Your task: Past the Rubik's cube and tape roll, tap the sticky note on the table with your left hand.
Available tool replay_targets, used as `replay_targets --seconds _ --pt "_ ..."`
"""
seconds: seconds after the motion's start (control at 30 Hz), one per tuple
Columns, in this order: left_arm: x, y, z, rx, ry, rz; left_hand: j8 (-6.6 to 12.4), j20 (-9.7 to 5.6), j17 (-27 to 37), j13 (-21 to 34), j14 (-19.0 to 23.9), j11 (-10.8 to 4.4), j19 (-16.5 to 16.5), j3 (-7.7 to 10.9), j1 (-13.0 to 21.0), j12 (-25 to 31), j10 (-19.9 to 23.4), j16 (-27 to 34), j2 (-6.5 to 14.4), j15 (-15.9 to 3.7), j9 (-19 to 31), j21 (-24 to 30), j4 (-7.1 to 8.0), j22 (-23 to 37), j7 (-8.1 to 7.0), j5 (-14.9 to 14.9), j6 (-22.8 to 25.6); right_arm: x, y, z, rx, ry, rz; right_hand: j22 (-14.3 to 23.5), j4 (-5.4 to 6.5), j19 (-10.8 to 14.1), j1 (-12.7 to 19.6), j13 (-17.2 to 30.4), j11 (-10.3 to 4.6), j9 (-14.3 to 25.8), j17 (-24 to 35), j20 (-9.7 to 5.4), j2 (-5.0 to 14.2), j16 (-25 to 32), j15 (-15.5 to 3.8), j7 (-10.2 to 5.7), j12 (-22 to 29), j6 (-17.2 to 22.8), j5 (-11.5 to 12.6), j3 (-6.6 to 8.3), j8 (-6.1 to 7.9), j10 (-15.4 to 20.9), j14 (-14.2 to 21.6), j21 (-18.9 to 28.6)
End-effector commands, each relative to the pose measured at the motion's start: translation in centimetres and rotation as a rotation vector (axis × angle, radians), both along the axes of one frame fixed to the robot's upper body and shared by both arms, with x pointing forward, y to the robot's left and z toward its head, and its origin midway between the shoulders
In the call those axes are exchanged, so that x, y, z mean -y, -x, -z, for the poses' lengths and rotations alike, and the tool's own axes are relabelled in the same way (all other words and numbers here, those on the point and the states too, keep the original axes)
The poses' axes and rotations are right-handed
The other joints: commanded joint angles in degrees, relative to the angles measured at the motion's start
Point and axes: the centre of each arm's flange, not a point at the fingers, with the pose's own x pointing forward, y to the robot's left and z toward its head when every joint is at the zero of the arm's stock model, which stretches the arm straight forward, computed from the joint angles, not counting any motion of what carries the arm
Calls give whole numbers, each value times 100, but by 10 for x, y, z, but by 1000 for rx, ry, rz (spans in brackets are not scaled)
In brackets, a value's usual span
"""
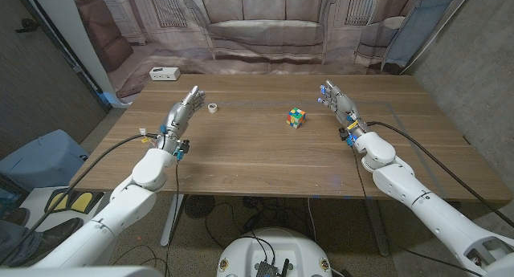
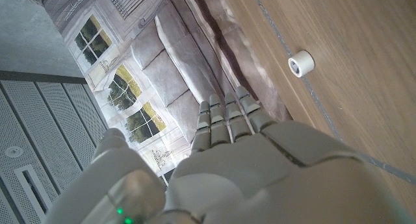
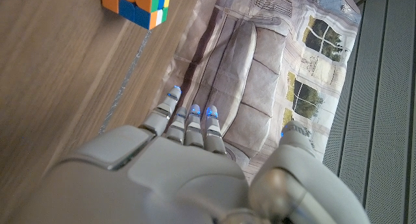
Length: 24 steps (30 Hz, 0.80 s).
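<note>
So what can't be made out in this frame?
- Sticky note: no frame lets me pick one out on the table.
- Tape roll: too small in the head view to read.
- Rubik's cube: cut by the right wrist picture's edge.
- Left hand, right hand: palms unseen.

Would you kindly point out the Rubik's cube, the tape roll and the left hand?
Rubik's cube (image 1: 297, 117), head view, top face.
Tape roll (image 1: 213, 108), head view, rim.
Left hand (image 1: 182, 112), head view, back of hand.

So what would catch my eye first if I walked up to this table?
Probably the bright Rubik's cube near the middle of the wooden table. Then the two pale robot hands: the left hand beside a small white tape roll, the right hand right of the cube. Behind hangs a printed sofa backdrop.
</note>
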Motion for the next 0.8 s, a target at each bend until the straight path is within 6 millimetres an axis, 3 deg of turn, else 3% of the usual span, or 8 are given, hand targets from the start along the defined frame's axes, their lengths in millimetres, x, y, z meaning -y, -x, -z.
replay_targets --seconds 0.03,0.8 --pt "-16 11 5 12 31 -25 31 17 11 9 72 -3 76 6 95 33 64 12 -7 2 6 -20 -24 6 5 -21 72 -2 0 4 -8 -6 0 16 -12 27 0 17 -4 30 27 10 1 43 31 22 26 32 41 -18 11 42 28 42" --pt "-51 27 8 23 18 -179 27 69 11 9 228 4 238 -8 111 27 158 11 -35 7 8 -43 -65 6 16 -26 187 -5 2 8 -13 -8 4 16 -22 32 9 17 -5 30 24 9 14 50 44 20 29 62 44 -17 18 50 44 47"
